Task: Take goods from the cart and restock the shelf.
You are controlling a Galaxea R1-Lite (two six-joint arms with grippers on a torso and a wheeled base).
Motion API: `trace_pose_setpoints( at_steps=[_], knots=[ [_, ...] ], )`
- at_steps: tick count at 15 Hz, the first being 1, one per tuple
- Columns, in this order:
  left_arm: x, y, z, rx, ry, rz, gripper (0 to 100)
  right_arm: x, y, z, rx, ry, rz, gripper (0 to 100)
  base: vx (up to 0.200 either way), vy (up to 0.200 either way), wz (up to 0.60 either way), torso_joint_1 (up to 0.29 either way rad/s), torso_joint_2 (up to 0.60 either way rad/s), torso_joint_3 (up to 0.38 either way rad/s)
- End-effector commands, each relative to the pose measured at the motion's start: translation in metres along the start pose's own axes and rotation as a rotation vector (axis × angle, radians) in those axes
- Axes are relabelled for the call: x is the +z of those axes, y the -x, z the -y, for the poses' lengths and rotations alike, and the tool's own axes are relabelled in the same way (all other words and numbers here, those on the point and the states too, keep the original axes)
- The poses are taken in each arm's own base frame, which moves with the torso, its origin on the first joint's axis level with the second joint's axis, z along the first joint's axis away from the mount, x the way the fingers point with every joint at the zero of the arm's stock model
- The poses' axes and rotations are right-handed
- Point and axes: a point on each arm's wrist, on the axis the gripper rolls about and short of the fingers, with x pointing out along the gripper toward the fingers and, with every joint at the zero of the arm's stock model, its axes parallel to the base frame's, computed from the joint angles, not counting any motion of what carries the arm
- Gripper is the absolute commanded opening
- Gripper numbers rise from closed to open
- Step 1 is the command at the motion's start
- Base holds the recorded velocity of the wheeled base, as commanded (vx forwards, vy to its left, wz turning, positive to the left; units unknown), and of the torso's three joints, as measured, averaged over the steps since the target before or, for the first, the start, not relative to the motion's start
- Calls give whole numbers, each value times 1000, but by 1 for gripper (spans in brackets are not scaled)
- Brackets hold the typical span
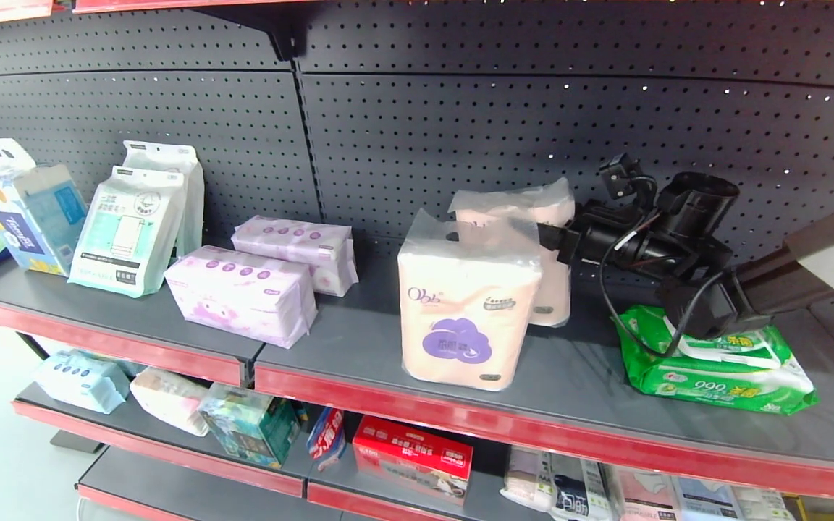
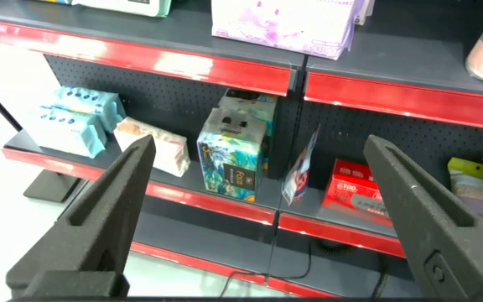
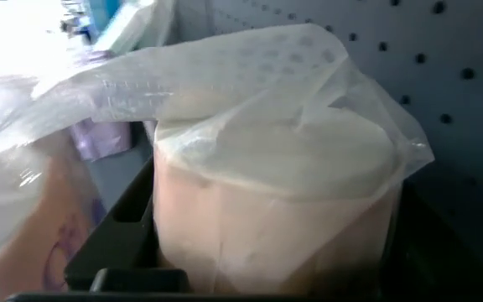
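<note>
Two pink paper-roll packs in clear wrap stand one behind the other on the dark shelf board (image 1: 359,347). The front pack (image 1: 468,311) has a purple cloud print. My right gripper (image 1: 558,242) comes in from the right, level with the rear pack (image 1: 551,210). In the right wrist view that rear pack (image 3: 275,193) sits between the two dark fingers (image 3: 116,243), which press against its sides. My left gripper (image 2: 267,210) hangs low in front of the lower shelves, its fingers (image 2: 99,210) wide apart with nothing between them.
A green wipes pack (image 1: 714,369) lies under my right arm. Two purple tissue packs (image 1: 243,293) and white-teal pouches (image 1: 127,231) stand further left on the same shelf. Lower shelves hold a green box (image 2: 235,147), a red box (image 2: 355,184) and blue packs (image 2: 74,117).
</note>
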Motion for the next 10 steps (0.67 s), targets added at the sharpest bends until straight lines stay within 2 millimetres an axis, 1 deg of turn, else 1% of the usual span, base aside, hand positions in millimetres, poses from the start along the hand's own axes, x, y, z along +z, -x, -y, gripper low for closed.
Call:
trace_pose_setpoints(
  at_steps=[1,7,10],
  knots=[
    [0,0,0,1,0,-1,100,-5,0,2,22,0,-1,0,0,0,0,0,0,0],
    [0,0,0,1,0,-1,100,-17,-1,6,26,1,3,0,0,0,0,0,0,0],
    [0,0,0,0,0,-1,100,-18,-5,6,33,-10,6,0,0,0,0,0,0,0]
  ],
)
